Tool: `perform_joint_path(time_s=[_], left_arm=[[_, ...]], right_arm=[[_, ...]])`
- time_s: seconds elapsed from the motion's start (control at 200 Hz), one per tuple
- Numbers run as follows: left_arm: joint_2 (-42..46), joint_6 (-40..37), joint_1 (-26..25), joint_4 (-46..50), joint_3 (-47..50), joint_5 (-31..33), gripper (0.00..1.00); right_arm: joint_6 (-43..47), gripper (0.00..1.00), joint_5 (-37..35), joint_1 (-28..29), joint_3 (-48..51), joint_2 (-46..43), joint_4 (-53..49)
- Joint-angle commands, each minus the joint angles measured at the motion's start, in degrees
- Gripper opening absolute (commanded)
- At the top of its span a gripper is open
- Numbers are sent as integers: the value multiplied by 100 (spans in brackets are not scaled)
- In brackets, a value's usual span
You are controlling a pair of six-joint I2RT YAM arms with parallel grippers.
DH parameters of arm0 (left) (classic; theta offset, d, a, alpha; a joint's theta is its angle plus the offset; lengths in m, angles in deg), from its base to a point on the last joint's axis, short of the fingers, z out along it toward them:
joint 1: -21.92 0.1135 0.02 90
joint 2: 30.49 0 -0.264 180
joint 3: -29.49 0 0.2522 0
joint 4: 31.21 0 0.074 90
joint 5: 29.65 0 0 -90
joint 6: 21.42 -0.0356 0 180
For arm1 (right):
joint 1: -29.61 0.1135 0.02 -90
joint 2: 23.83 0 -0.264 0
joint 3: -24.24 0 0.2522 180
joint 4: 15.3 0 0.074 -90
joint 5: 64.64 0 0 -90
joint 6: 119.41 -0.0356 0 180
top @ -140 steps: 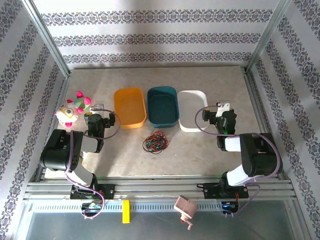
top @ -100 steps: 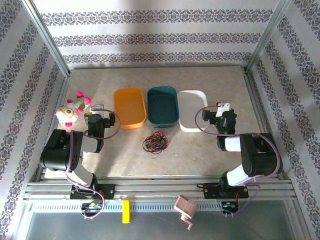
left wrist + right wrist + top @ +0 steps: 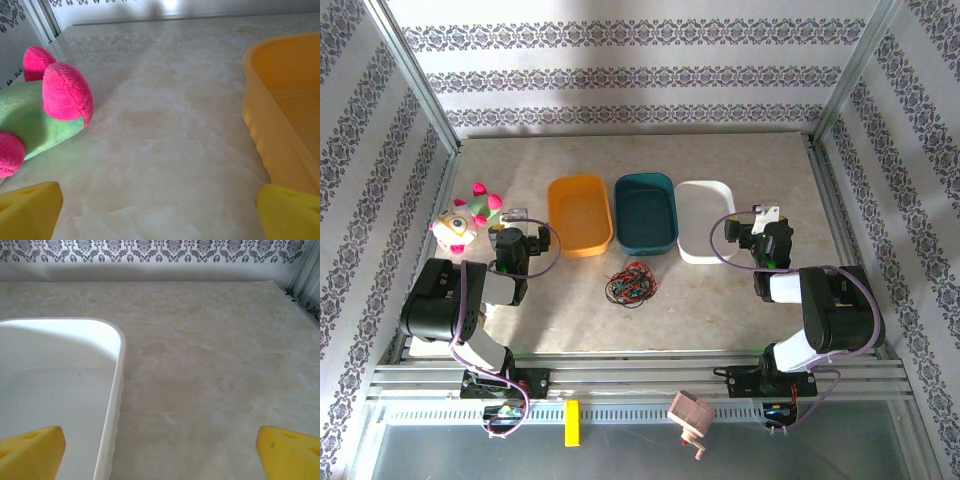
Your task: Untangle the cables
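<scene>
Cables (image 3: 632,285) in knot (L gripper (image 3: 159,212), R gripper (image 3: 160,452) wide)

The top view is bright and evenly lit from above, with only soft, short shadows on the pale marbled tabletop (image 3: 720,300); the tangle of thin red, black and green cables (image 3: 632,285) is too fine to resolve strand by strand. In the left wrist view a white glare sits at the table's far edge, the green and pink plush toy (image 3: 45,110) is soft, and the yellow fingertips (image 3: 30,210) of the left gripper (image 3: 160,214) blur at the bottom corners. The orange plastic tray (image 3: 280,125) glows warmly. In the right wrist view the white plastic tray (image 3: 112,390) holds a grey shadow under its far rim, and the right gripper (image 3: 160,454) has equally blurred tips.
</scene>
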Motion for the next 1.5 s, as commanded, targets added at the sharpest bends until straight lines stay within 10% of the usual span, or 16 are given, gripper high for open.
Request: perform_joint_path(time_s=[0.0,0.69,0.929,1.099,1.309,1.494], left_arm=[[4,66,74,-222,-49,-89,99],[189,-30,70,214,-182,-308,99],[1525,731,-49,2321,-1031,1653,99],[2375,1612,-488,3736,-1316,1309,99],[2955,1919,-2285,4908,-1075,-138,99],[3457,3105,-2730,4732,-345,-1196,99]], right_arm=[[-33,98,150,-29,-102,37,69],[-184,98,160,-126,-121,-2,71],[-1162,89,-895,41,-1231,-2058,-3953],[-1407,87,-793,1940,-1834,-2401,-5482],[-1393,84,-497,4704,-2655,-1491,-6277],[-1694,81,-785,5325,-3154,-794,-6699]])
